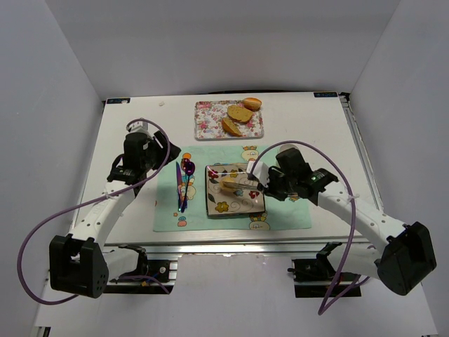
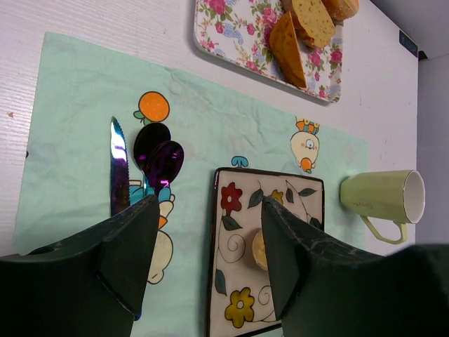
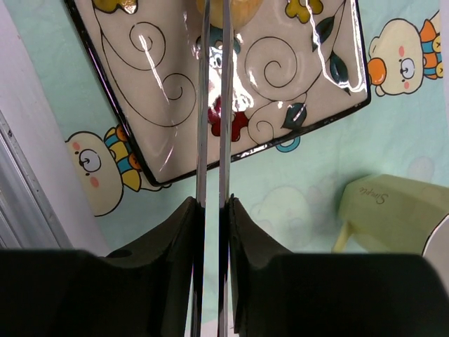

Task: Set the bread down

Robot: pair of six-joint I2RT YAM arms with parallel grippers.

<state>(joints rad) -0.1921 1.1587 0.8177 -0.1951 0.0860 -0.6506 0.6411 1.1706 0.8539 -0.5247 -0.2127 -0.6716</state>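
The table (image 1: 316,126) carried a green mat (image 1: 168,210), and on the mat sat the flowered plate (image 1: 214,210), where the bread (image 3: 242,8) lay near the middle. The bread looked small, light and dry, with a crust probably firm enough to pinch yet a crumb likely to dent or flake under a hard squeeze. Its rounded rim could slide on the glazed plate, so a gentle hold across its width, low on the sides, seemed safest. The right fingers (image 3: 184,232) were clenched on a pair of metal tongs (image 3: 202,105), whose two blades ran close together toward the bread. The left fingers (image 2: 133,239) stood released and spread wide, holding nothing, above the mat's far-left part. The top view alone showed both arms and the whole layout, but left the bread a pale speck. The right wrist view showed the grip on the tongs and the blades reaching the bread, though their tips ran off the frame, so whether they pinched it could not be told. The left wrist view gave the bread's place on the plate, half hidden behind one finger, and the mug (image 2: 379,196) standing upright.
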